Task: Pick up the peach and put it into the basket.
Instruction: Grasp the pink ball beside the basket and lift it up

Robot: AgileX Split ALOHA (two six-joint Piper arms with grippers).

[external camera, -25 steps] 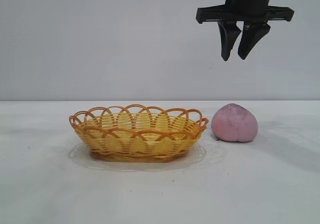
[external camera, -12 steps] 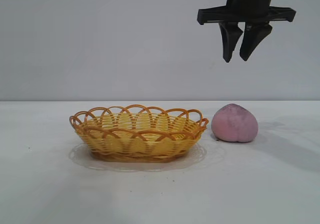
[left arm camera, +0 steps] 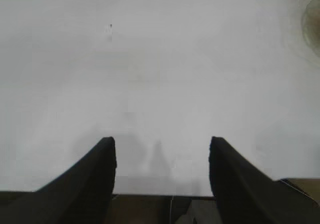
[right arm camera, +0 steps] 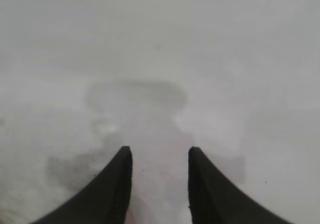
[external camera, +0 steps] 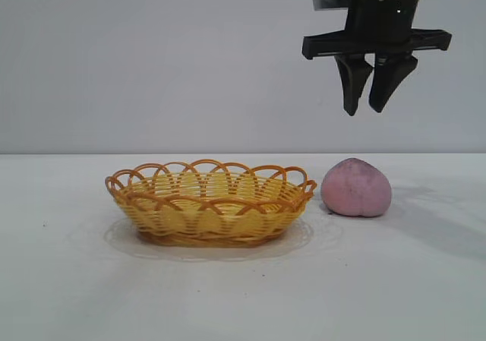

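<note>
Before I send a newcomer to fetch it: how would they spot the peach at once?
On the white table, find the yellow-orange wicker basket. The peach sits on the tabletop just off the basket's end, below the hanging right claw. It is the only rounded, matte, dusty-pink thing there.

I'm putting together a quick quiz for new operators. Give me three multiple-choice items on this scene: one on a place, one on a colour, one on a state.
1. Where is the peach?
A. inside the basket
B. on the table beside the basket
C. held between fingers

2. What colour is the basket?
A. yellow-orange
B. dark green
C. blue

3. How is the right gripper?
A. shut on the peach
B. resting inside the basket
C. open and holding nothing, in the air above the peach

Key:
1 B, the peach sits on the table next to the basket's rim.
2 A, the wicker is yellow with orange loops.
3 C, a gap shows between its fingers, and nothing sits in it.
</note>
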